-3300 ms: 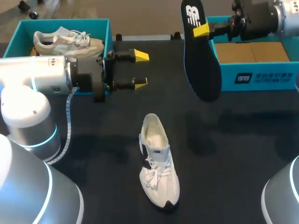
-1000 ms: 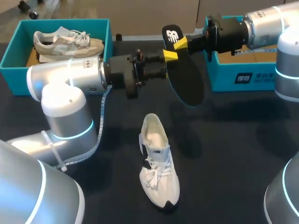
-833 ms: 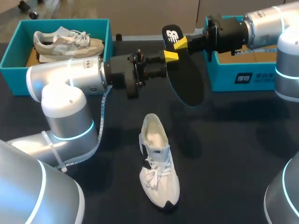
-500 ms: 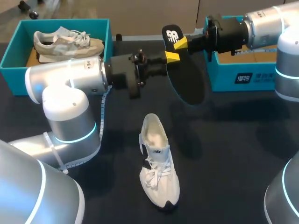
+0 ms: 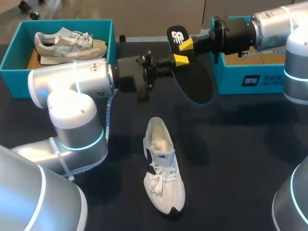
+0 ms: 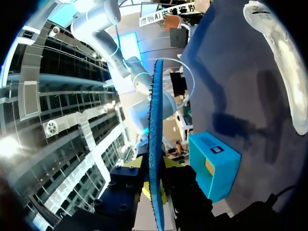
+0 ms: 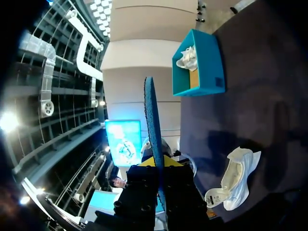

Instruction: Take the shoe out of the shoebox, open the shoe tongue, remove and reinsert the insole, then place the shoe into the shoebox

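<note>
The black insole (image 5: 192, 77) is held in the air over the far half of the table (image 5: 250, 159), heel end uppermost. It is well apart from the white sneaker (image 5: 162, 166), which lies nearer the robot with its opening turned upward.

The insole is pinched near the heel by the right gripper (image 5: 185, 44); in the right wrist view yellow tips are pressed to both faces (the insole (image 7: 151, 120) is seen edge-on there). Just below that grip, the left gripper (image 5: 181, 60) is closing on the insole, with a finger on each side of its blue edge (image 6: 155, 120) in the left wrist view.

A few seconds ago the insole was carried higher by the right gripper alone, and the left gripper was held open near the second shoebox (image 5: 14, 57). Since then the left arm has been brought across and its fingers partly closed. A handover is judged to be under way: removal is done, reinsertion is still to come.

The empty teal shoebox (image 5: 260, 81) stands behind the right arm, and a grey-and-white sneaker (image 5: 70, 44) lies in the second shoebox.
</note>
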